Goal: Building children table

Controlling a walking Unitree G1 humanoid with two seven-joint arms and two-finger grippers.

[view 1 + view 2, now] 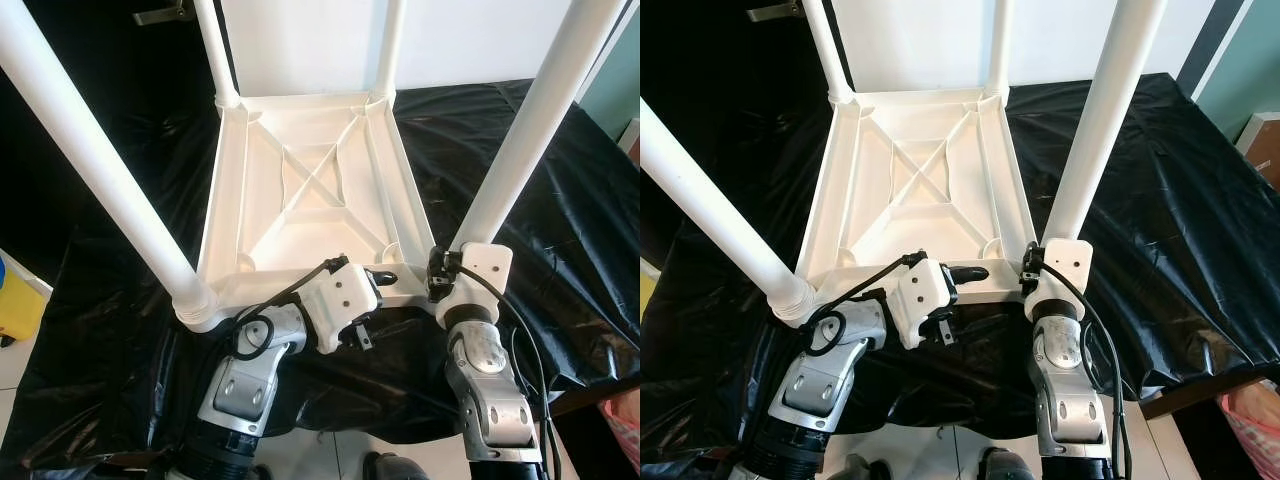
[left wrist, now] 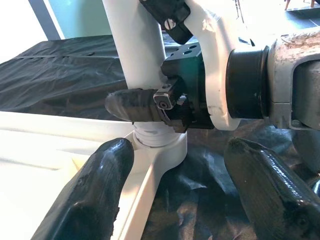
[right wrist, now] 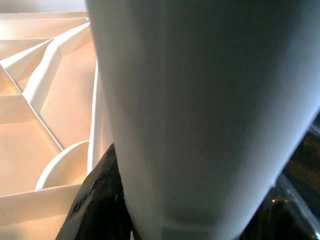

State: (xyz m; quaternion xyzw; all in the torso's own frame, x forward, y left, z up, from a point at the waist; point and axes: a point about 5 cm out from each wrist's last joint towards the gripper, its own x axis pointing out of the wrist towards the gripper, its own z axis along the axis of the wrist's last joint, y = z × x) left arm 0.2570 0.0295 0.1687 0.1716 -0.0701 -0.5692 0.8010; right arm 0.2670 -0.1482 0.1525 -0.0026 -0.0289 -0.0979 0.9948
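Tabletop [image 1: 310, 190] lies upside down on black sheet [image 1: 520, 150], four white legs pointing up. Right gripper [image 1: 437, 272] pinches near-right leg [image 1: 525, 130] at its base, fingers pressed vs. the tube. Left gripper [image 1: 372, 290] at near rim of tabletop, fingers [image 2: 95, 190] spread, one over rim, holding nothing.

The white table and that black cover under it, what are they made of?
The upside-down table looks like molded plastic: smooth, matte white, with raised ribs crossing its underside. Its legs look like the same smooth white plastic tubes. The black cover seems to be thin plastic sheeting, since it is shiny and crinkled. The right claw is closed around one leg, beside the left claw.
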